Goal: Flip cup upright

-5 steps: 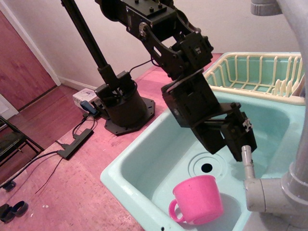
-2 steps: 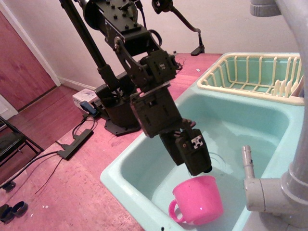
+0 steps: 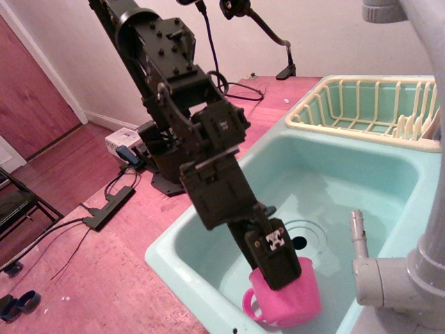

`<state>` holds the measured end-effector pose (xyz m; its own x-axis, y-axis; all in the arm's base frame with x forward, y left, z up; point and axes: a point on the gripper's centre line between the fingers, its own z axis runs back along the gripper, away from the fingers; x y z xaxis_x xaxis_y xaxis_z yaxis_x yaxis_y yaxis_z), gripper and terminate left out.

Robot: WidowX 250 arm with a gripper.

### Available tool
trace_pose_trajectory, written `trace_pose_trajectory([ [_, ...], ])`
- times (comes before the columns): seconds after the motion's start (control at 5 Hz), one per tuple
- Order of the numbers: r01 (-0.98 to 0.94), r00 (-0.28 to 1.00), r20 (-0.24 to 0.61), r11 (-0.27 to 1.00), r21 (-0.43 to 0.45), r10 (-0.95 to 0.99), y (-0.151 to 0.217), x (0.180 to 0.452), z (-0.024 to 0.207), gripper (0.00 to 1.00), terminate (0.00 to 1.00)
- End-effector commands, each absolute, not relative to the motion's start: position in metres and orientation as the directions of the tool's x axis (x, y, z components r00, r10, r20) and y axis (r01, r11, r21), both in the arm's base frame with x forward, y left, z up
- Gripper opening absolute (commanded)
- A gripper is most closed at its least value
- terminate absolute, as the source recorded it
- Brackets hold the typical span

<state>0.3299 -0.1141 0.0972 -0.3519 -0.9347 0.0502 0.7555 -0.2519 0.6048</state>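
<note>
The pink cup [image 3: 297, 303] stands on end on the floor of the pale green sink [image 3: 170, 256], near its front wall. Its loop handle [image 3: 250, 305] points left. I cannot tell whether its open end faces up or down. My gripper [image 3: 280, 278] reaches steeply down from the upper left, and its black tip overlaps the cup's top left edge. The fingers merge with the dark gripper body, so I cannot see whether they are open, shut, or touching the cup.
A grey faucet [image 3: 400, 278] with a lever [image 3: 357, 233] stands at the right, close to the cup. The drain [image 3: 299, 242] lies just behind the gripper. A cream dish rack [image 3: 368, 104] sits at the back right. The arm's base [image 3: 170, 163] stands on the pink counter.
The arm has swung from the right side of the sink to the left and down. The gripper now sits at the cup's top edge. The cup has stayed in place.
</note>
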Motion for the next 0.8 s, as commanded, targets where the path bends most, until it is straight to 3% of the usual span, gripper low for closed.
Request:
trace_pose_trajectory([
  [0.0, 0.703, -0.358, 0.047, -0.236, 0.671, -0.933, -0.125, 0.356, 0.106, 1.00, 0.00],
  [0.2, 0.699, -0.363, 0.042, -0.242, 0.672, -0.931, -0.131, 0.358, 0.106, 1.00, 0.00],
  [0.4, 0.717, -0.342, 0.057, -0.221, 0.662, -0.938, -0.131, 0.347, 0.102, 0.00, 0.00],
  [0.6, 0.751, -0.356, 0.064, -0.245, 0.613, -0.932, -0.124, 0.332, 0.102, 0.00, 0.00],
])
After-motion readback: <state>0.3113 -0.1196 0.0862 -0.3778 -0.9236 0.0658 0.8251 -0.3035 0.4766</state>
